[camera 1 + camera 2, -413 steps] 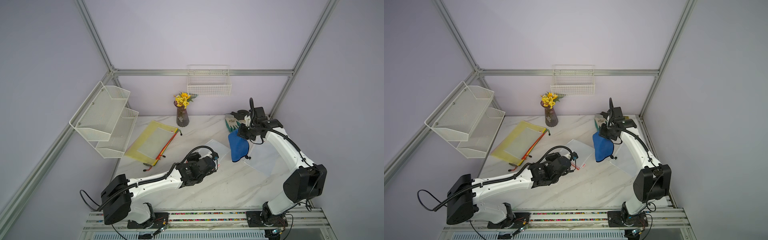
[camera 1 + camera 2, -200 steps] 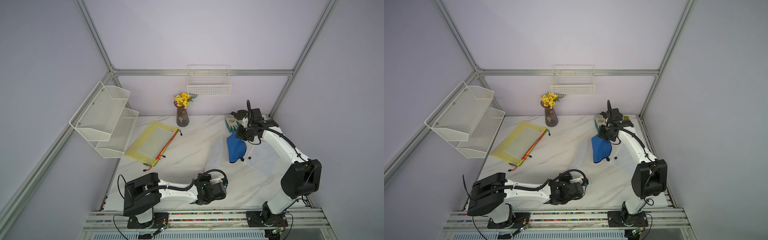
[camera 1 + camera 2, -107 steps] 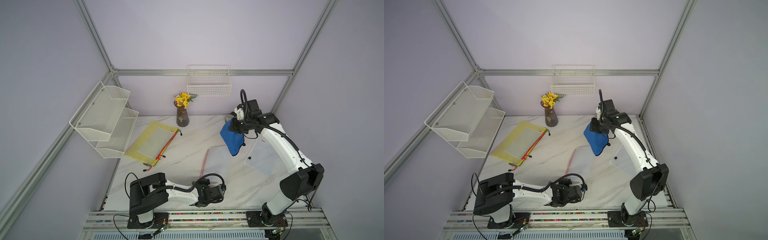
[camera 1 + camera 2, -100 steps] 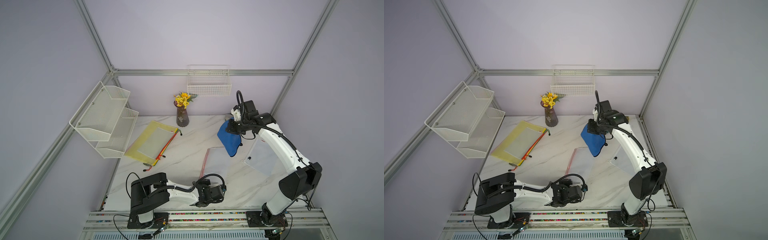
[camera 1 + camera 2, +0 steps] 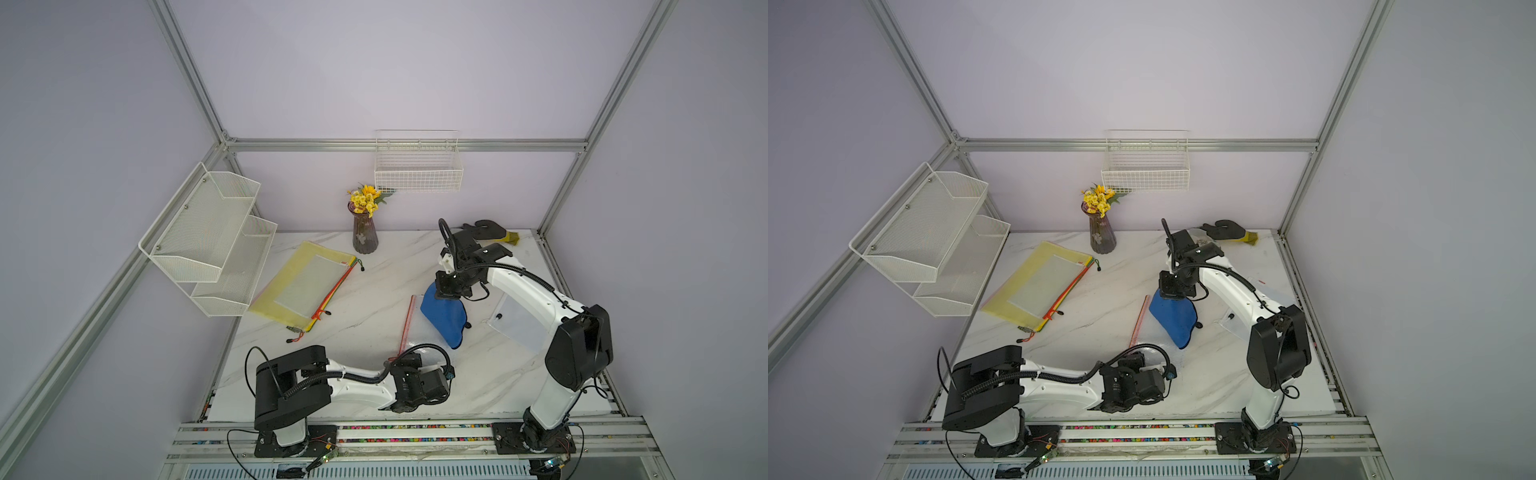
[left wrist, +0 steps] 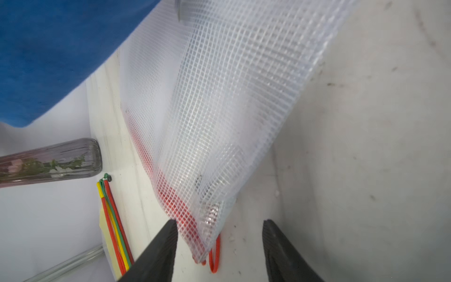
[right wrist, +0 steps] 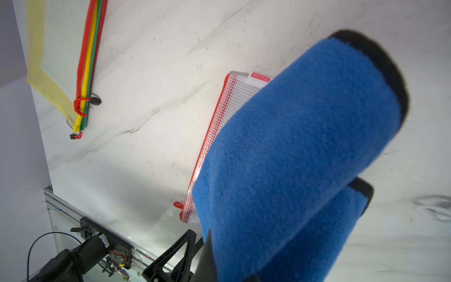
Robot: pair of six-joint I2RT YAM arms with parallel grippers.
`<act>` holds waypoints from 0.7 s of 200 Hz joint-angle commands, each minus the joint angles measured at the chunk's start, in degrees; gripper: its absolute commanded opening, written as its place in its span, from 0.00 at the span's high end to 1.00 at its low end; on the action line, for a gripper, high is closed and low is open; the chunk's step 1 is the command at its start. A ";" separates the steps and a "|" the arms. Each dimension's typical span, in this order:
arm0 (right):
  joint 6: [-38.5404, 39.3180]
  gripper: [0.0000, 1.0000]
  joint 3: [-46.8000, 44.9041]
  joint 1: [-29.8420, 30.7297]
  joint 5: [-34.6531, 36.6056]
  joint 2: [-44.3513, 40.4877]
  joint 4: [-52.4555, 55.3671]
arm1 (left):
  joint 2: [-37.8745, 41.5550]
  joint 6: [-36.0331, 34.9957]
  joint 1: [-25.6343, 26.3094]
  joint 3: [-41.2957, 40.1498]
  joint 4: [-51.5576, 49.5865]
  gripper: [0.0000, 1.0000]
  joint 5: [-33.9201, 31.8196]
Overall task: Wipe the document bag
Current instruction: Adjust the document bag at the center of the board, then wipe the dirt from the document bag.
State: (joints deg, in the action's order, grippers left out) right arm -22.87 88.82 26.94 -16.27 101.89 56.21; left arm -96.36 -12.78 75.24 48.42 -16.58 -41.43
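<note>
The document bag (image 5: 415, 332) is clear mesh with a red zipper edge and lies flat on the marble table, also seen in the other top view (image 5: 1144, 328). My left gripper (image 6: 219, 222) is open, with the bag's near corner (image 6: 210, 234) and red pull loop (image 6: 214, 256) loose between its fingers. It sits at the bag's front end (image 5: 406, 360). My right gripper (image 5: 446, 291) is shut on a blue cloth (image 5: 444, 320). The cloth hangs over the bag's far half (image 7: 234, 97), and I cannot tell whether it touches. In the right wrist view the blue cloth (image 7: 305, 158) hides the fingers.
A stack of yellow mesh bags (image 5: 307, 286) lies at the left. A vase of yellow flowers (image 5: 365, 237) stands at the back and a white wire rack (image 5: 212, 241) on the left wall. Another clear folder (image 5: 519, 324) lies under the right arm, and a black glove (image 5: 484, 230) at back right.
My left gripper has opened and let go of the bag's corner. The right arm swung the blue cloth left and brought it down over the bag.
</note>
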 commanded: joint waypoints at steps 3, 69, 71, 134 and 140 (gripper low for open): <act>-1.11 1.00 -3.48 1.83 -1.30 3.45 -4.48 | 5.31 8.94 -1.67 1.75 -6.99 0.42 2.31; -1.69 1.00 -12.04 2.91 1.68 11.53 -12.84 | 10.23 31.66 -13.34 6.24 -14.31 0.45 17.95; -1.75 1.00 -12.19 2.87 1.68 11.72 -13.00 | 10.18 32.33 -13.76 6.35 -14.22 0.45 18.73; -12.50 1.00 -15.47 4.80 0.46 13.36 -18.92 | 6.06 46.17 -19.07 7.31 -8.58 0.52 32.72; -13.57 1.00 -16.09 5.04 -0.20 13.19 -20.03 | 5.70 47.48 -19.60 7.30 -9.31 0.53 32.22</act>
State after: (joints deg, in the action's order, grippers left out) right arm -29.98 75.99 30.13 -17.91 112.79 40.21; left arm -89.91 25.91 56.62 54.54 -26.85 -12.73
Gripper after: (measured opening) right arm 0.063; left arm 0.481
